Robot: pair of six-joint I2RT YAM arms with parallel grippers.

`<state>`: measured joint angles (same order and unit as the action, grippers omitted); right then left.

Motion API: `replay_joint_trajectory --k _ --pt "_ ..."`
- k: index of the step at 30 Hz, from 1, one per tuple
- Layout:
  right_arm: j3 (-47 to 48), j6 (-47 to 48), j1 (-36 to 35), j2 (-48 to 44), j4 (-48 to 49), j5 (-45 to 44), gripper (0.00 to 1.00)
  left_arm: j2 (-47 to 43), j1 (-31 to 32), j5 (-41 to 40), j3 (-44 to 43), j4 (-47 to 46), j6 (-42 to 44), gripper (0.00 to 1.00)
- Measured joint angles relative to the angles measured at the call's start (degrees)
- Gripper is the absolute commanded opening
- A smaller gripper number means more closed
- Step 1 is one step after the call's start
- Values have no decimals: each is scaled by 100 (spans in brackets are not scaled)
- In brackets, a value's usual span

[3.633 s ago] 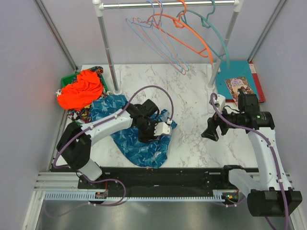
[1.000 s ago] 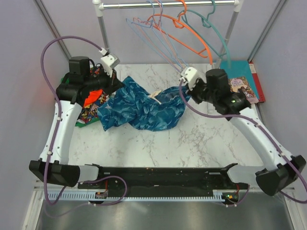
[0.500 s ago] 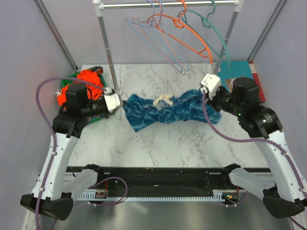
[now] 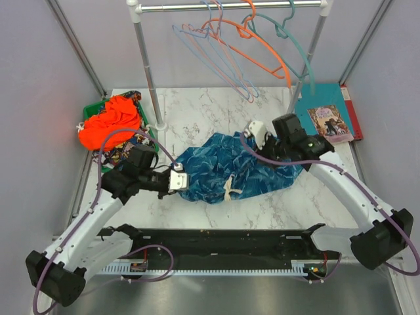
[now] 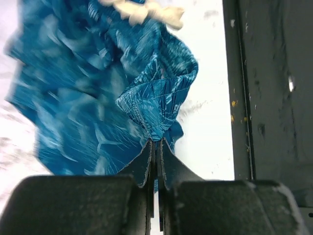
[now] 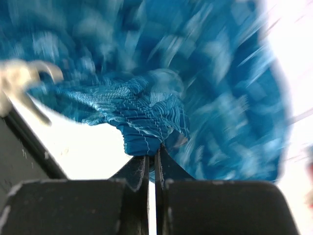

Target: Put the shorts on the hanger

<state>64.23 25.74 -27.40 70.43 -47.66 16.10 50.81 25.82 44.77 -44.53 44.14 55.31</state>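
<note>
The dark-blue shorts [image 4: 226, 167] with a teal print hang bunched above the marble table, white drawstring [image 4: 230, 190] toward the near side. My left gripper [image 4: 182, 186] is shut on the shorts' left edge; in the left wrist view a fold of fabric [image 5: 156, 103] is pinched at the gripper [image 5: 155, 144]. My right gripper [image 4: 264, 149] is shut on the gathered waistband [image 6: 146, 122] at the gripper [image 6: 152, 152], on the cloth's far right side. The pale blue hanger [image 4: 211, 60] hangs on the rail at the back, above and behind the shorts.
Pink, orange [image 4: 262, 49] and teal [image 4: 305, 59] hangers share the rail between two white posts [image 4: 147, 72]. An orange garment [image 4: 111, 121] fills a green bin at back left. A book [image 4: 328, 121] lies at back right. A black base strip [image 4: 216, 239] runs along the near edge.
The shorts, stretched taut between the grippers before, now sag in a bunch above the table. The left gripper came nearer and to the right; the right gripper moved left.
</note>
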Motion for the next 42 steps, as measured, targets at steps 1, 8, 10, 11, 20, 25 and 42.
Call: replay_joint_trajectory --k 1,8,10,11,20,25,42 --pt "382 -85 0 66 -17 -2 0 -17 68 63 -321 114 -70 2" --pt "4291 -713 -9 1014 -46 304 0 494 850 555 -3934 280 -872 2" --pt "5195 -876 -31 1241 20 481 0 774 1071 656 -4750 203 -1080 2" --pt "5617 -964 -83 1346 50 573 0 953 1213 691 -5248 210 -1231 2" --pt "6430 -1314 -1075 1847 625 1097 0 2415 2903 317 -7248 22 -1910 2" --pt "4802 -1639 -1062 1862 1539 1403 0 2736 3407 -614 -5796 -726 -2304 2" --pt "2736 -2109 -1062 2774 2083 1902 98 1309 3353 -1329 -1217 -2262 -3272 70"
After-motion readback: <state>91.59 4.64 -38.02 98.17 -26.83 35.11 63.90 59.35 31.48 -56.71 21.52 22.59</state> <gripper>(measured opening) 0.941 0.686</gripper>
